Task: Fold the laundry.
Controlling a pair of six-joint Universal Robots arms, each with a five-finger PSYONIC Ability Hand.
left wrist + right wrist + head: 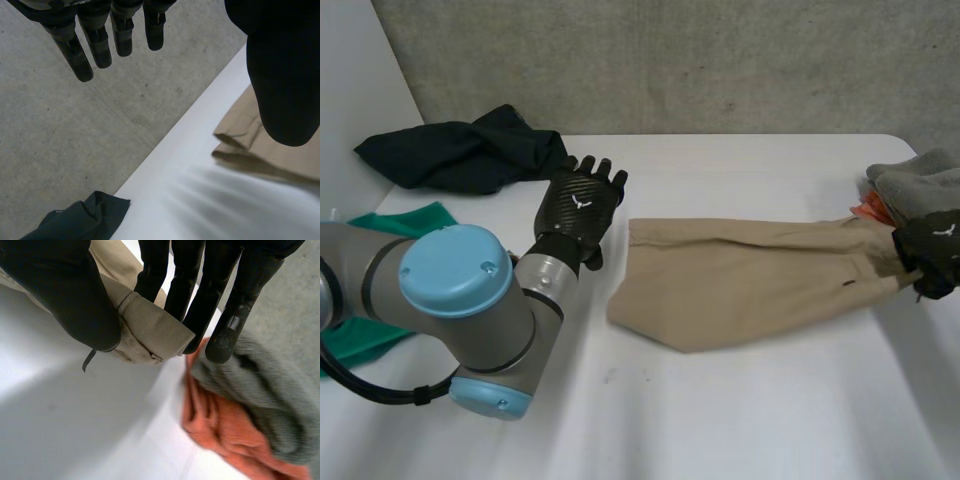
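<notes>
The big white bench (pixel 720 420) takes up most of the room, and a long tan cloth (pixel 740 280) stretches over it, from the middle out to the right side, with its right end held up off the bench. At the far left corner sits a heap of black cloth (pixel 470 150). A green cloth (pixel 400 220) lies near the left edge, partly under the arm. On the far right is a lump of grey cloth (pixel 920 175) with a bit of orange cloth (pixel 873 208) under it, just beside the tan one. The left robot hand (pixel 582 205) is wide, with straight fingers, and holds nothing. It hangs close to the left end of the tan cloth and does not seem to touch it. The right robot hand (pixel 930 250) pinches the right end of the tan cloth between its thumb and fingers, and the end is bunched up in the pinch. I think the step now is to fold the tan cloth in half. To do it well, the right robot hand should keep its pinch tight and lift the end clear of the grey and orange cloths so they do not get dragged along. Then it should carry the end across and lay it on the left end, edge on edge. The left robot hand could press the left end down so the cloth does not slide.
</notes>
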